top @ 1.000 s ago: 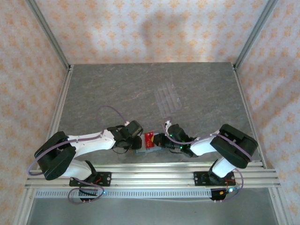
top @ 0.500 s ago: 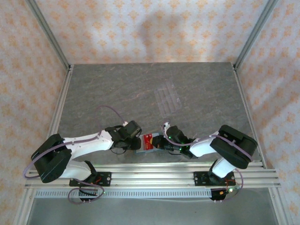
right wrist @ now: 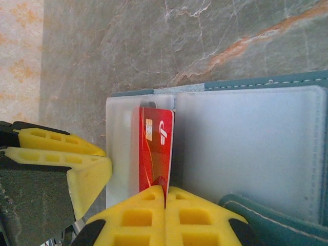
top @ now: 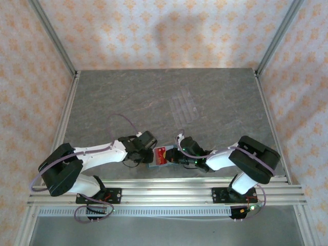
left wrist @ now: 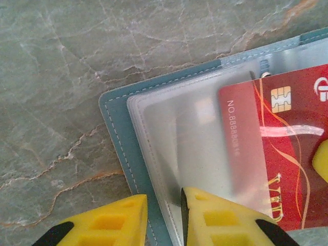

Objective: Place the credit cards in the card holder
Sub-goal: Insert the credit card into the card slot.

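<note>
The grey marbled surface (top: 128, 97) carries a clear slotted rack (top: 184, 108) toward its middle, well apart from the work at the near edge. There the teal card holder (left wrist: 115, 123) lies opened flat between the two arms, its frosted plastic sleeves facing up. A red credit card (left wrist: 287, 154) with a gold chip lies on the sleeves. Its leading strip looks frosted over, as if it sits under a sleeve layer.

The right end effector (right wrist: 165, 190) is fully closed, and the card's trailing end runs straight into the seam between its yellow fingertips, so it appears to pinch the card. The left end effector (left wrist: 163, 197) sits at the holder's outer corner with its fingers nearly together. The teal border and sleeve edge run into that narrow gap, but I cannot tell whether they are clamped.
</note>
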`<state>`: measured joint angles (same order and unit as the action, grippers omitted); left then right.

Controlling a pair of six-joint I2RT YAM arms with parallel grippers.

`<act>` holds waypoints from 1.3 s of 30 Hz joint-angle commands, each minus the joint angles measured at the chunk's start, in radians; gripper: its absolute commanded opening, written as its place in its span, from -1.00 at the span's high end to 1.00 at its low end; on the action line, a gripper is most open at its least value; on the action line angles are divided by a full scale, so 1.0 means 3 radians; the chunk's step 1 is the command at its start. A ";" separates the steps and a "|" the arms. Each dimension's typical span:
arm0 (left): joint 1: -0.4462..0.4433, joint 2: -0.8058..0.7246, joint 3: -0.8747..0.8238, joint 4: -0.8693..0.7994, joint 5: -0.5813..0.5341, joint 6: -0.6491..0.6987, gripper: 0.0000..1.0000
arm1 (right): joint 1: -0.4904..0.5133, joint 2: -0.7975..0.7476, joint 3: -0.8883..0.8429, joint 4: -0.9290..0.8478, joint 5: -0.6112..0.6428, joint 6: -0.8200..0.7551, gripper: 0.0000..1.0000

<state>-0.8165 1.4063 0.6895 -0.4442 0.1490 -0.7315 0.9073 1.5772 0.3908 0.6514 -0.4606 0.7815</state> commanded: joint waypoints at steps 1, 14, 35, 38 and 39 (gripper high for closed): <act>-0.0020 0.0046 0.0046 -0.0010 -0.0067 0.0060 0.55 | 0.0028 0.0082 0.0094 -0.0346 -0.0044 -0.0146 1.00; -0.0021 0.0068 -0.0062 0.0104 -0.0021 0.0030 0.60 | 0.0028 0.0263 0.0218 -0.0268 -0.0111 -0.0112 1.00; -0.0020 0.0031 -0.0115 0.0146 -0.0011 -0.0021 0.60 | 0.0263 0.0477 0.0226 0.0124 0.0079 0.0170 0.84; -0.0022 -0.0082 -0.0134 0.0110 0.0024 -0.0039 0.60 | 0.0263 0.0350 0.0205 -0.0011 0.0169 0.0137 0.71; -0.0009 -0.0143 -0.0149 0.0119 0.0072 -0.0045 0.59 | 0.0262 0.0308 0.0215 -0.0102 0.0197 0.0120 0.68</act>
<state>-0.8177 1.3937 0.6716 -0.4229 0.1459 -0.7334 0.9649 1.6791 0.4686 0.7025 -0.4332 0.8265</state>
